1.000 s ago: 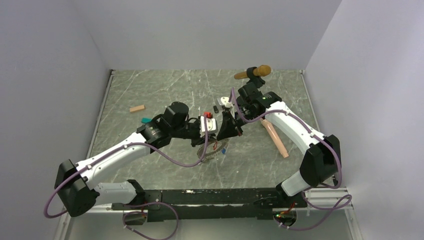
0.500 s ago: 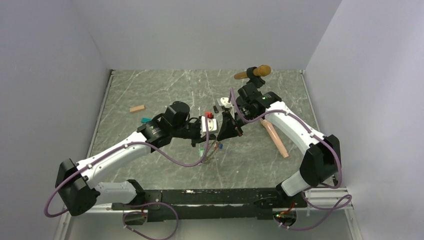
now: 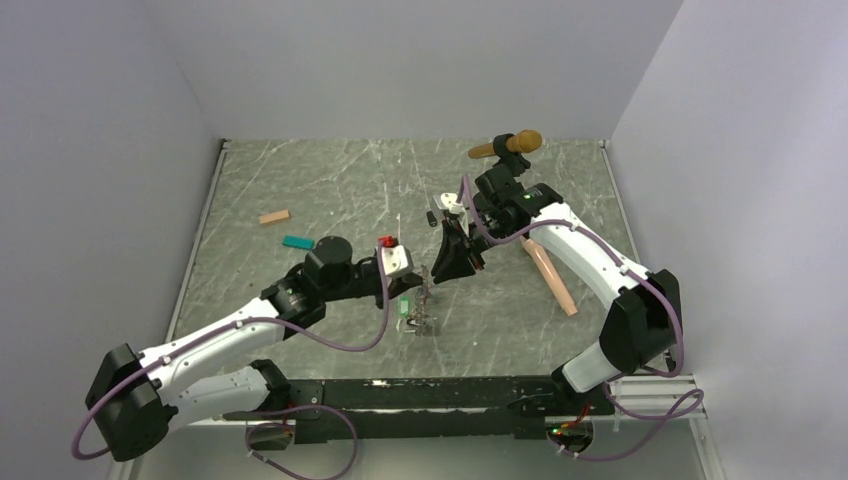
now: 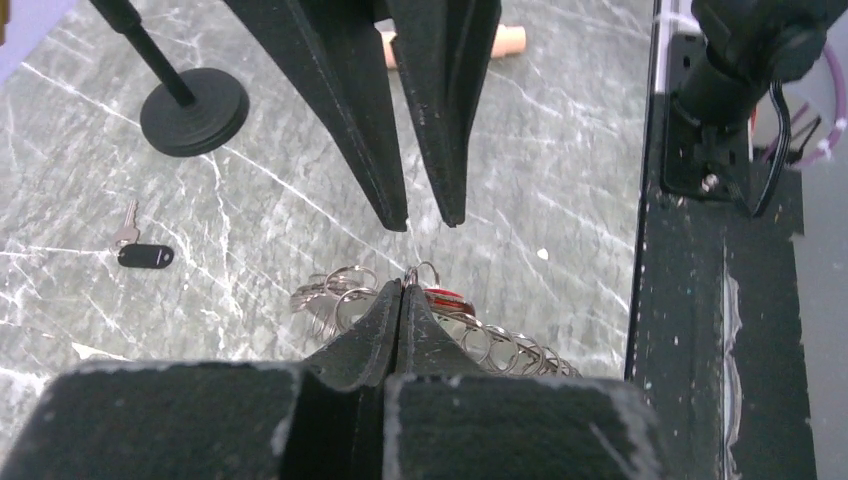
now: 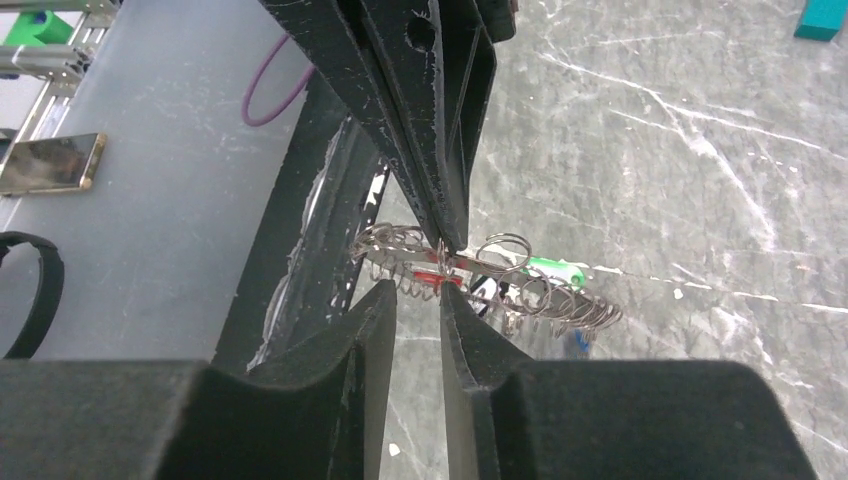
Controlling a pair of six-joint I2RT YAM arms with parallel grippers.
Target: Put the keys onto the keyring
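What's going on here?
The left gripper is shut on the keyring, pinching one loop at its fingertips. A red tag and a green tag show among the loops. The right gripper faces it tip to tip, slightly open, holding nothing. One dark-tagged key lies loose by itself, short of the microphone-stand base.

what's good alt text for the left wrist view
The left gripper is shut on the keyring, a bunch of thin wire loops with a red tag, over a grey marbled table. The right gripper reaches in from the top, slightly open; a small key with a dark tag lies to the left.
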